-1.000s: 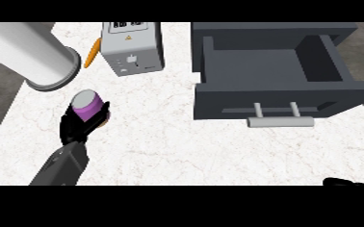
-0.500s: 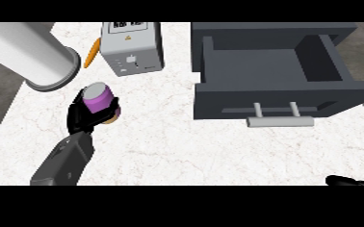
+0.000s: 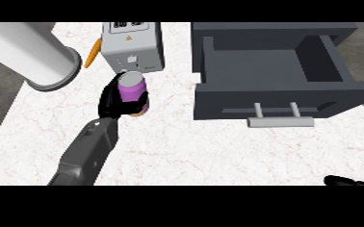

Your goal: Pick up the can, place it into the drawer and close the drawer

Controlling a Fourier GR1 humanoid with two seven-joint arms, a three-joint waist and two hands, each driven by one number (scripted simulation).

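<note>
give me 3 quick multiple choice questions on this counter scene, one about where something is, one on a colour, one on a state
1. Where is the can?
A. inside the drawer
B. in the left hand, left of the drawer
C. on top of the toaster

2. What colour is the can's body?
A. purple
B. green
C. red

3. What state is the drawer in?
A. shut
B. pulled open, nothing seen inside
C. open with the can in it

Answers:
1. B: the left hand curls round the can over the counter, just in front of the toaster and left of the drawer.
2. A: its side shows purple under a grey top.
3. B: the drawer's bare grey floor shows behind its front and handle.
</note>
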